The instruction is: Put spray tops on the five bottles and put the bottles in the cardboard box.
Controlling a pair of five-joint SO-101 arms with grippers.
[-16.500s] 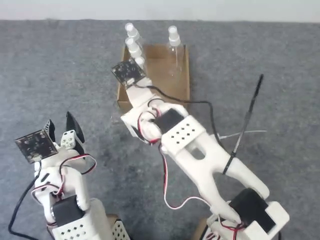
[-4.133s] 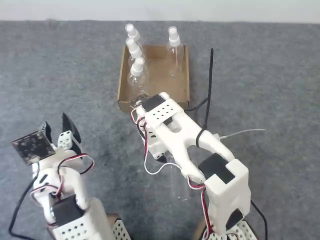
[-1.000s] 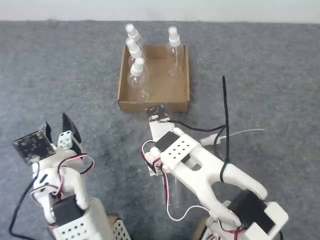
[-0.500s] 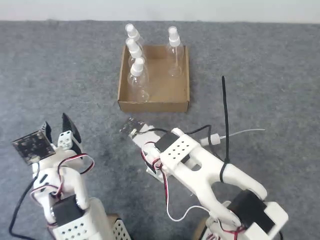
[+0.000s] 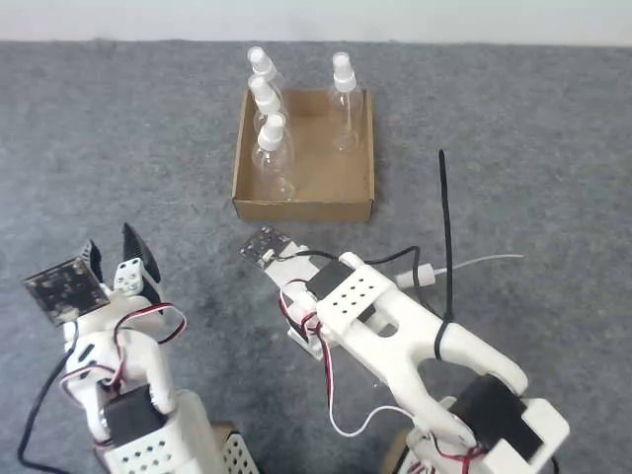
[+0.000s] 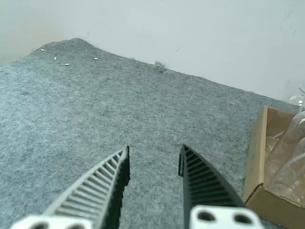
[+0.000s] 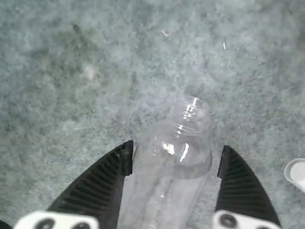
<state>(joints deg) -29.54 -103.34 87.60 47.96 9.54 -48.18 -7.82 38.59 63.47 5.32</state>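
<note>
A clear bottle (image 7: 174,160) with a bare, open neck lies on the grey carpet. My right gripper (image 7: 175,145) stands open low over it, one black finger on each side of its shoulder, with small gaps. A white spray top (image 5: 425,272) with a thin tube lies on the carpet right of the right arm; its cap (image 7: 296,171) is beside the bottle. The cardboard box (image 5: 301,209) at the back holds several upright bottles (image 5: 272,148) with spray tops on. My left gripper (image 6: 155,150) is open and holds nothing, at the front left (image 5: 117,249).
The right arm's wrist board (image 5: 267,245) and white links cover the lying bottle from above. A black strap (image 5: 446,227) sticks up from that arm. The box's near corner (image 6: 255,157) lies to the right ahead of the left gripper. Bare carpet surrounds the box.
The right arm drew back from the box, where it left a third bottle in the left row. In the last second its wrist swung left over the lying bottle. The left arm stayed still.
</note>
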